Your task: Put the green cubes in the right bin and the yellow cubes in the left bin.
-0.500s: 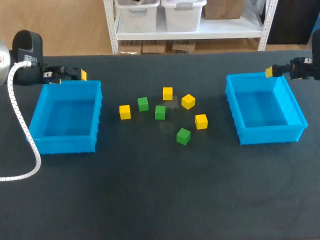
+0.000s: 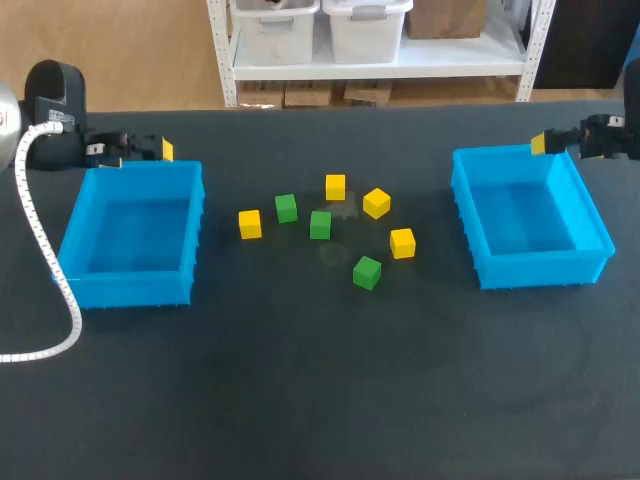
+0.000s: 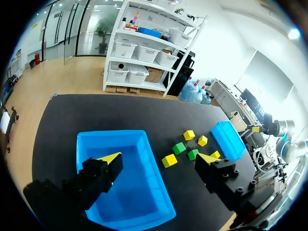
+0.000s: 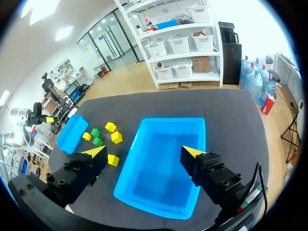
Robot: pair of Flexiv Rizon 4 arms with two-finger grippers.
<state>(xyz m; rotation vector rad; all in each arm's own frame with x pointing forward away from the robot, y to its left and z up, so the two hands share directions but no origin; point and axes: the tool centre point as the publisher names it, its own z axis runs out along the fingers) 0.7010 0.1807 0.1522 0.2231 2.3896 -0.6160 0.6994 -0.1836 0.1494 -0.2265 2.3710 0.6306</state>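
Both pairs of yellow-tipped fingers stand wide apart, and nothing is held between them. The left gripper (image 3: 160,159) hangs over the left bin (image 3: 110,132), with one tip above the bin's blue floor and the other out past its inner wall. In the head view it sits at the far rim of that bin, near the corner facing the middle of the table. The right gripper (image 4: 144,151) hangs the same way over the right bin (image 4: 168,119), and the head view places it at that bin's far rim. The left arm (image 2: 55,90) comes in from the table's far left corner, with a white ribbed cable (image 2: 40,240) trailing down past the left bin's outer side. The right arm (image 2: 610,135) enters at the far right edge.

Four yellow cubes (image 2: 376,203) and three green cubes (image 2: 320,224) lie scattered on the dark table (image 2: 300,400), between the two bins and well apart from both grippers. One yellow lies closest to the left bin, with a green just beside it. Another yellow lies farthest back. One green lies nearest the front, with a yellow near it on the right-bin side.
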